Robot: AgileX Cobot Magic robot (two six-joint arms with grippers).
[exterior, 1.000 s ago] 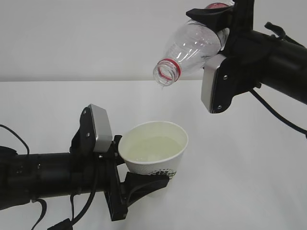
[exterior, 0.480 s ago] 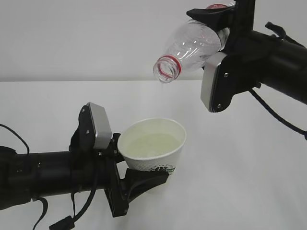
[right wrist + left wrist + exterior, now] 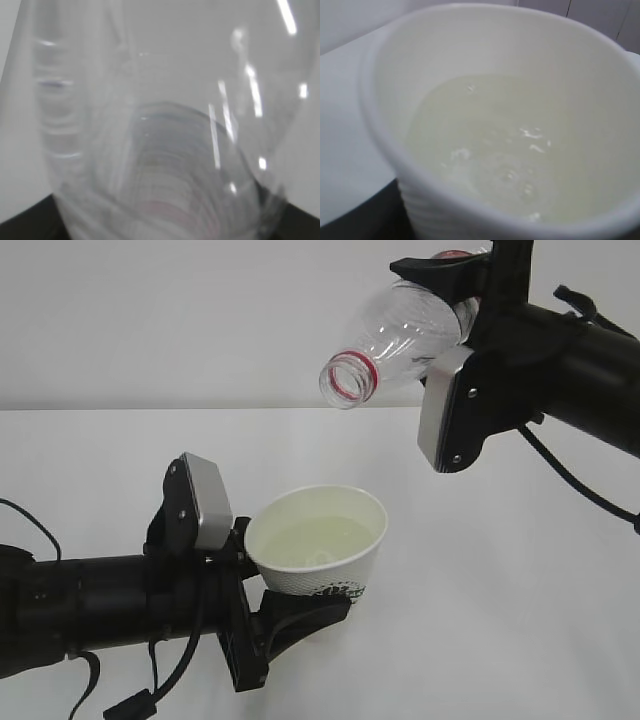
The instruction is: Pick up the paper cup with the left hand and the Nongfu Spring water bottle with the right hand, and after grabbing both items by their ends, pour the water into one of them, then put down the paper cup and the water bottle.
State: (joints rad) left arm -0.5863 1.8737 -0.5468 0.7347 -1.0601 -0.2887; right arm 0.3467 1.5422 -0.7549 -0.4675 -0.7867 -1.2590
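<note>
Cup held upright in the air above the table, low and left of centre, clamped at its lower part by the left gripper, jaws spread to the cup's width. Pale water pooled inside, small bubbles on its surface. Dark logo just visible low on the cup's side.

Bottle up high to the right, tipped near horizontal, open mouth with red neck ring pointing left and slightly down, above and well apart from the cup. Looks clear and empty. Gripped around its body by the right gripper, jaws partly spread around it.
</note>
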